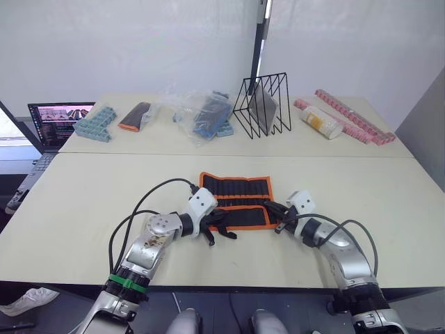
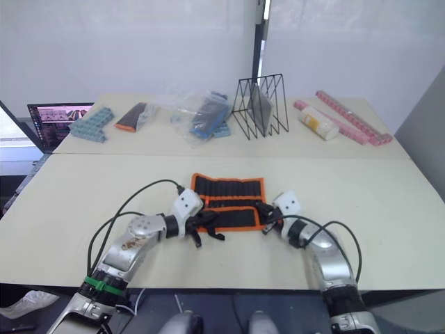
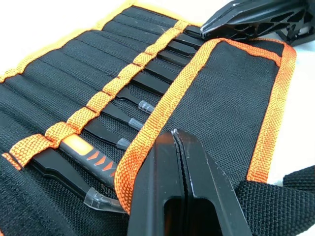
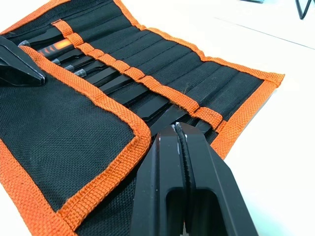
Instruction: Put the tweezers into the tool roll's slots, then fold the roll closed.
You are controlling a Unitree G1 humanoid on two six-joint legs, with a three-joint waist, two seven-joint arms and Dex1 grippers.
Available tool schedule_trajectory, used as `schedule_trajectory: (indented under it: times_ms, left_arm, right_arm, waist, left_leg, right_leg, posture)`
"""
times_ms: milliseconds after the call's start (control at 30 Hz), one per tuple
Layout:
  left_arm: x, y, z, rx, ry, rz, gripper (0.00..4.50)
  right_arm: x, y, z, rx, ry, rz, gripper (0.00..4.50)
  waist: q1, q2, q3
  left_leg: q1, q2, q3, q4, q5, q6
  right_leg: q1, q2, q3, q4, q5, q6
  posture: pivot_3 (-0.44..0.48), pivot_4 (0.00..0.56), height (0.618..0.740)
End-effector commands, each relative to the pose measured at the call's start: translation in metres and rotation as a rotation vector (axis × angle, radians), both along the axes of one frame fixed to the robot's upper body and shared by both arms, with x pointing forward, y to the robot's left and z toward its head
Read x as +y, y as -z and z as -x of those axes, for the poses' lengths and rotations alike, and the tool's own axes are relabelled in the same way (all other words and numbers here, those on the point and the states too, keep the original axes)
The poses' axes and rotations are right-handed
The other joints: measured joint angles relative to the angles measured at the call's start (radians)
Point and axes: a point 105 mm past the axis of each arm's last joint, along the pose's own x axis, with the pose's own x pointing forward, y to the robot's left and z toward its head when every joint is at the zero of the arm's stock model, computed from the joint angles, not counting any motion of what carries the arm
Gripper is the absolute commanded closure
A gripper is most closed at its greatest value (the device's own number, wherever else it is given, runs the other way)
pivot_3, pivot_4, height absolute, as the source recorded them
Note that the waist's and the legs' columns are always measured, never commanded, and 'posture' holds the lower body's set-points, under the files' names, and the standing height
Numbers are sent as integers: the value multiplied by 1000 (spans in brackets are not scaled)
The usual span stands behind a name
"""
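Black fabric with orange trim, the tool roll [image 1: 235,200] lies on the pale surface [image 1: 83,195], its near flap folded over the tweezers [image 3: 129,122] in the slots [image 4: 129,73]. Left gripper [image 3: 175,140] and right gripper [image 4: 174,133] are at that flap's edge, holding nothing, jaws clenched.

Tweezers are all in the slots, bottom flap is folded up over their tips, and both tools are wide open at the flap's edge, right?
Not quite: both tools are shut, not open. The left wrist view shows the left tool closed at the flap's orange edge, and the right wrist view shows the right tool closed too. The tweezers do sit in the slots of the tool roll.
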Motion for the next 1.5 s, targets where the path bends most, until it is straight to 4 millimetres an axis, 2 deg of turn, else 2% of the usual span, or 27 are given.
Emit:
schedule_trajectory:
  times_ms: [33,133,300,433,567,633,767,1000,1033,1200,1433,1500]
  left_arm:
    - [12,-24,-4,-28,-42,78,4500]
    - [12,-50,-1,-62,-15,136,4500]
    - [21,-92,6,-155,35,113,4500]
    - [40,-108,15,-190,54,51,4500]
    - [64,-104,32,-160,106,-56,4500]
    - [72,-101,41,-127,130,-69,4500]
    - [78,-95,55,-69,170,-74,4500]
    - [79,-92,63,-16,151,-8,4500]
    - [79,-91,64,-8,148,-1,4500]
    - [84,-87,75,49,142,39,4500]
    - [93,-81,79,66,83,26,4500]
    - [96,-82,77,72,49,52,3954]
  right_arm:
    - [-7,-16,-1,-35,34,-46,4461]
    - [-12,-30,-1,-58,36,-69,4461]
    - [-27,-58,-2,-71,25,-77,4461]
    - [-36,-68,-2,31,10,-110,4461]
    - [-50,-70,-1,267,67,-195,4461]
    - [-53,-74,0,341,77,-238,3936]
    - [-52,-73,3,487,73,-300,2602]
    - [-40,-48,14,653,72,-290,223]
    - [-40,-46,14,662,75,-291,35]
    - [-36,-38,14,715,71,-316,35]
    - [-17,-32,13,789,17,-384,35]
    - [-14,-31,16,805,3,-386,0]
  waist:
    - [0,0,0]
    - [0,0,0]
    - [6,1,1]
    - [2,1,1]
    - [-6,1,1]
    - [-6,1,1]
    - [-5,1,1]
    - [2,1,1]
    - [2,1,1]
    - [1,1,1]
    - [-17,1,1]
    - [-20,1,1]
  left_leg:
    - [-1,0,0,0,0,0]
    - [-5,0,-1,0,0,0]
    - [-9,-1,-1,0,-1,1]
    - [-8,0,0,-3,-1,1]
    - [-7,0,0,-9,-1,1]
    - [-8,0,0,-10,-1,1]
    - [-16,0,1,-9,-1,1]
    - [-19,0,1,-8,-1,1]
    - [-19,0,1,-8,-1,1]
    - [-19,1,1,-8,-1,1]
    - [-17,1,1,-9,-1,1]
    - [-17,1,1,-9,-1,1]
  right_leg:
    - [-1,0,0,0,0,0]
    - [-5,0,0,0,0,0]
    - [-7,-1,0,-3,0,0]
    - [-6,-1,0,-6,0,0]
    - [-7,-1,1,-8,0,0]
    - [-9,-1,1,-8,0,0]
    - [-17,-1,2,-7,0,-1]
    - [-20,-1,1,-7,0,-1]
    - [-20,-1,1,-7,0,-1]
    - [-21,-1,1,-7,0,-1]
    - [-20,0,2,-7,1,-1]
    - [-20,0,2,-7,1,-1]
  posture:
    - [0,150,739]
    - [0,150,739]
    - [0,150,739]
    - [0,150,739]
    - [0,150,739]
    - [0,150,739]
    - [0,150,739]
    - [0,150,739]
    - [0,150,739]
    - [0,150,739]
    - [0,150,739]
    - [0,150,739]
